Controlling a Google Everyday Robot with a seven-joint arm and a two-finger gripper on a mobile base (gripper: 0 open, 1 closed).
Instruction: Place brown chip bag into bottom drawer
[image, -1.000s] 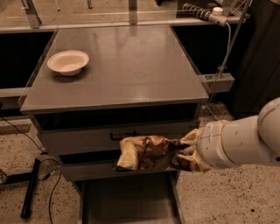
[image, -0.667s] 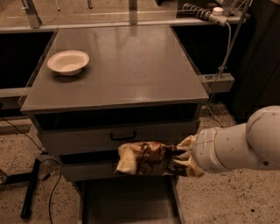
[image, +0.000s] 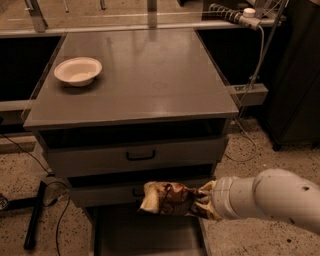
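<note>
The brown chip bag (image: 167, 199) is held lying sideways in front of the middle drawer, its pale yellow end pointing left. My gripper (image: 201, 202) comes in from the right on a white arm and is shut on the bag's right end. The bag hangs above the bottom drawer (image: 107, 235), a wide grey tray pulled out at the foot of the grey cabinet (image: 135, 115).
A white bowl (image: 78, 70) sits at the back left of the cabinet top. Two upper drawers with black handles (image: 140, 156) are shut. A black stand and cables (image: 35, 215) lie on the speckled floor at the left. A white cable hangs at the right.
My arm and the bag have sunk lower in front of the drawers. The bag stays in my grip.
</note>
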